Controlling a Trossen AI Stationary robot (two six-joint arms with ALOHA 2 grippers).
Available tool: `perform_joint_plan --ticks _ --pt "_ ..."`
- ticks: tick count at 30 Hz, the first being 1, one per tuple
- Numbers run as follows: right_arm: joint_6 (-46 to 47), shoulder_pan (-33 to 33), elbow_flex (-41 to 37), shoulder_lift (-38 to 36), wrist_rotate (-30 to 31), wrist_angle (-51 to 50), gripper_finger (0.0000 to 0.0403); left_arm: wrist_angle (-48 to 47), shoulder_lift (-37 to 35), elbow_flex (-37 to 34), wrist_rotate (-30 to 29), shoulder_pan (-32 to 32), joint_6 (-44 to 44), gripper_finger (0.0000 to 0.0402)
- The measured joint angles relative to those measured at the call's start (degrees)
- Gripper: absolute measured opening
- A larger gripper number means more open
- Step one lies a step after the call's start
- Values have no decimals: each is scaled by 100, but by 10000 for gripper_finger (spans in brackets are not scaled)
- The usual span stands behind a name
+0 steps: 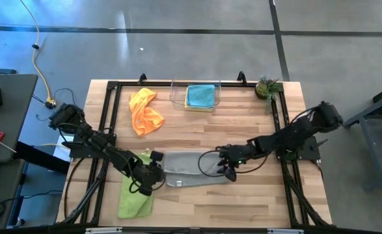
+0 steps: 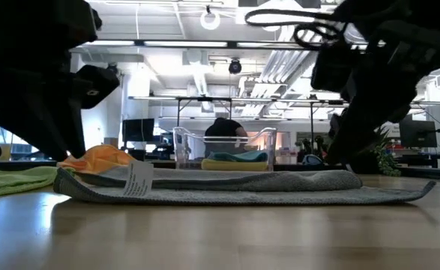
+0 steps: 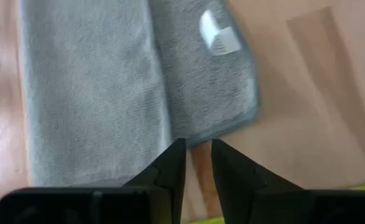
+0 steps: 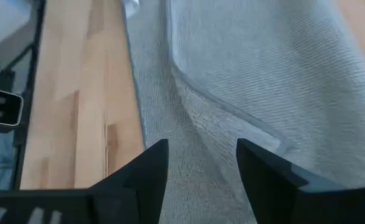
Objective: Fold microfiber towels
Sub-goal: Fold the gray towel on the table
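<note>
Grey towel point(image 1: 194, 168) lies folded lengthwise near the table's point(image 1: 243, 201) front edge, a long flat strip with a white tag point(image 3: 218, 34) at its left end. Bare wood runs in front of it and behind it, up to the clear bin point(image 1: 177, 95).

Left hand point(image 1: 153, 174) sits at the strip's left end, just off the corner; fingers nearly closed on a thin gap, nothing between them. Right hand point(image 1: 228, 170) sits over the right end; fingers spread apart, cloth below them, not gripped.

Lime green towel point(image 1: 136, 194) lies spread at the front left, partly under the left arm, close to the grey one's left end. Orange towel point(image 1: 144, 111) is bunched at back left, well apart. Teal towel point(image 1: 201, 95) is folded inside the bin over a yellow towel point(image 1: 198, 108) whose edge shows beneath. Small potted plant point(image 1: 267, 87) stands at the back right corner.

Count: five towels, one bin, one plant. Black frame rails border the left, back and right sides.
</note>
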Motion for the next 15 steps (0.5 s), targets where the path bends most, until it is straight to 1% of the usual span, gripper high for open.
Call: perform_joint_plan --ticks 7,11,15 --pt "146 -259 744 463 -6 -1382 223 -42 0 1 -186 92 -136 108" --pt "111 -319 982 516 9 -1726 227 -87 0 1 -175 115 -223 118" --pt "-84 -313 1190 425 118 -2014 227 -175 0 1 -227 115 -226 116"
